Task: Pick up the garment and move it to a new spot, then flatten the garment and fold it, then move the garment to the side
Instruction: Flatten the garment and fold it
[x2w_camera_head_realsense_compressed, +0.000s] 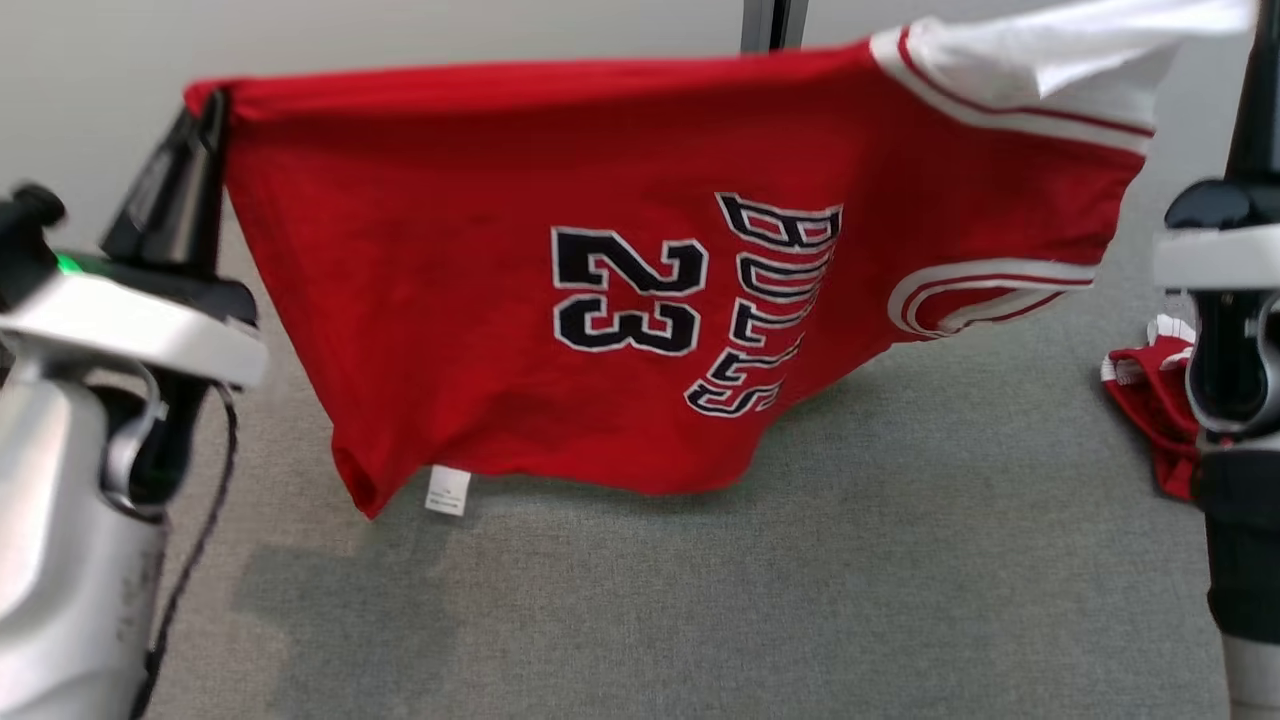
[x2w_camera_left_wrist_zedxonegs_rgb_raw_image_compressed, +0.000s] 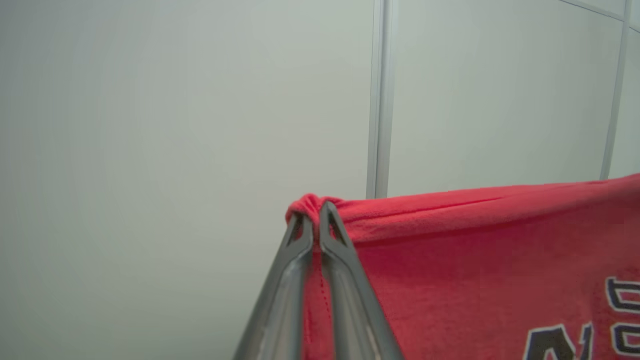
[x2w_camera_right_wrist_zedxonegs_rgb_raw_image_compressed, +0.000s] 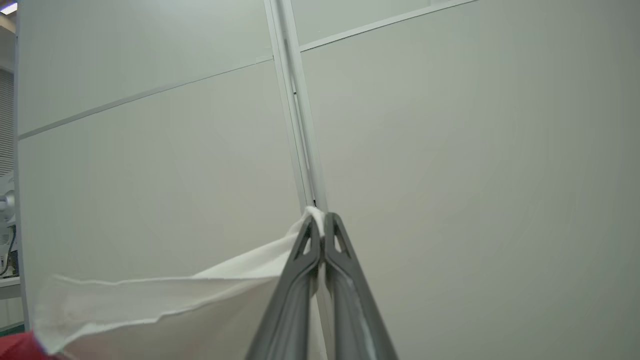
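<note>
The garment (x2w_camera_head_realsense_compressed: 620, 300) is a red basketball jersey with "23" and "BULLS" in black and white, plus white sleeve trim. It hangs stretched in the air above the grey surface. My left gripper (x2w_camera_head_realsense_compressed: 205, 105) is shut on its upper left red corner, and the left wrist view shows the cloth bunched between the fingertips (x2w_camera_left_wrist_zedxonegs_rgb_raw_image_compressed: 316, 215). At the upper right, the right wrist view shows my right gripper (x2w_camera_right_wrist_zedxonegs_rgb_raw_image_compressed: 320, 225) shut on the white sleeve edge (x2w_camera_right_wrist_zedxonegs_rgb_raw_image_compressed: 200, 295). In the head view the right arm's fingers run up out of the frame.
A grey felt-like surface (x2w_camera_head_realsense_compressed: 700, 600) lies under the jersey. A second red and white piece of cloth (x2w_camera_head_realsense_compressed: 1150, 400) lies at the right, beside the right arm. A pale panelled wall (x2w_camera_head_realsense_compressed: 450, 30) with a vertical post stands behind.
</note>
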